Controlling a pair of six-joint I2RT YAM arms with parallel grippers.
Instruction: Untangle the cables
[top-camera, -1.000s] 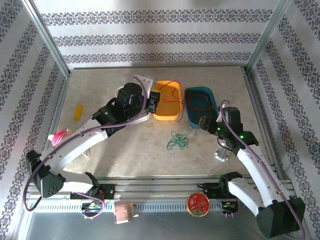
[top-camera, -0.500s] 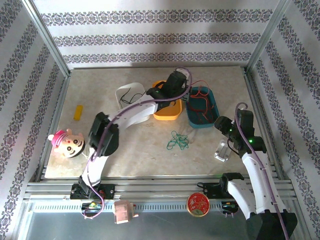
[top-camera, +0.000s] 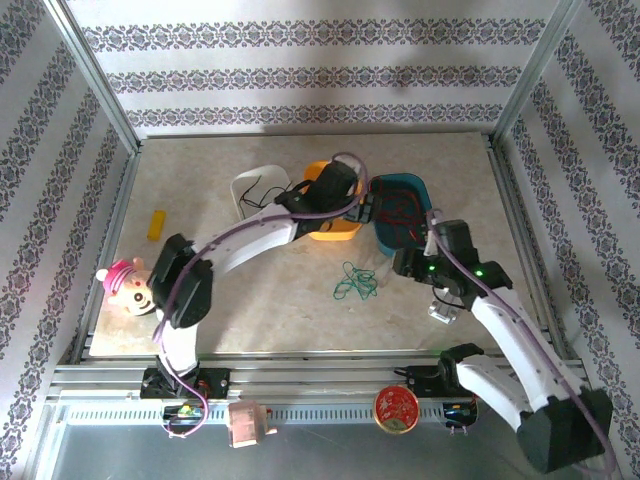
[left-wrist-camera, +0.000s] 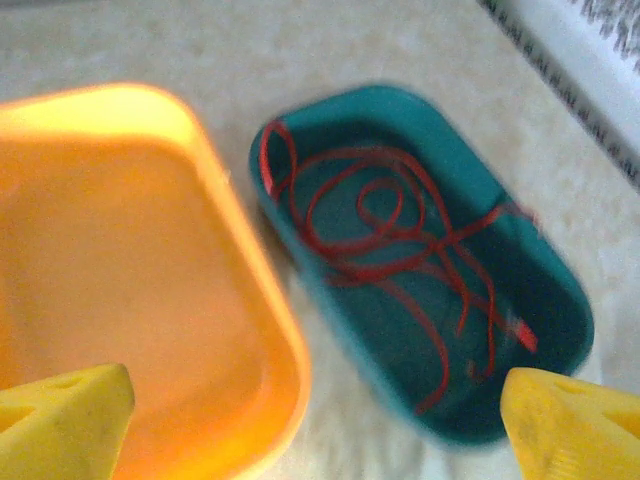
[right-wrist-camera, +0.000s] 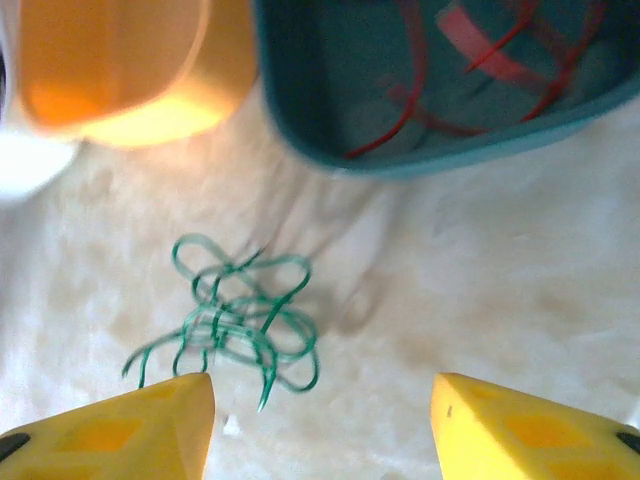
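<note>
Fingers (left-wrist-camera: 62, 412) above teal bin (left-wrist-camera: 425, 108), red cable (left-wrist-camera: 372, 268)

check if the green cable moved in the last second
No. The green cable sits in the same spot, on the table just nearer than the teal bin.

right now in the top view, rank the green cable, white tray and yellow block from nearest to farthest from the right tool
1. green cable, just left of the right tool
2. white tray, farther left and toward the back
3. yellow block, out by the left side
</note>
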